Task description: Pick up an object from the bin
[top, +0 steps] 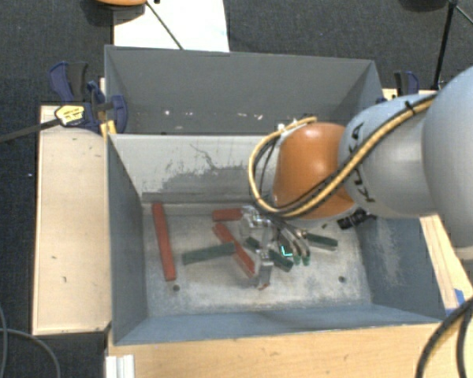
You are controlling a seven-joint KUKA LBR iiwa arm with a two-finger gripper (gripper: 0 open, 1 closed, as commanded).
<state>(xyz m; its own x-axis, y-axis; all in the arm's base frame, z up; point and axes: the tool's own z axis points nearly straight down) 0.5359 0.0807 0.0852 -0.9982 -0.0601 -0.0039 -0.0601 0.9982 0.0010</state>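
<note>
Gripper (266, 264) hangs low right over a heap of red sticks (235, 246) and green sticks (209, 253) in the middle of the bin (131, 242), spread or pinching I cannot tell.

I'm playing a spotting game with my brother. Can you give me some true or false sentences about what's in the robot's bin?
1. A long red stick lies on the left side of the bin. True.
2. The end effector is over the bin's far left corner. False: it is near the middle, at a small heap of red and green sticks.
3. A dark green stick lies flat between the long red stick and the end effector. True.
4. The bin holds yellow balls. False: it holds red and green sticks.
</note>
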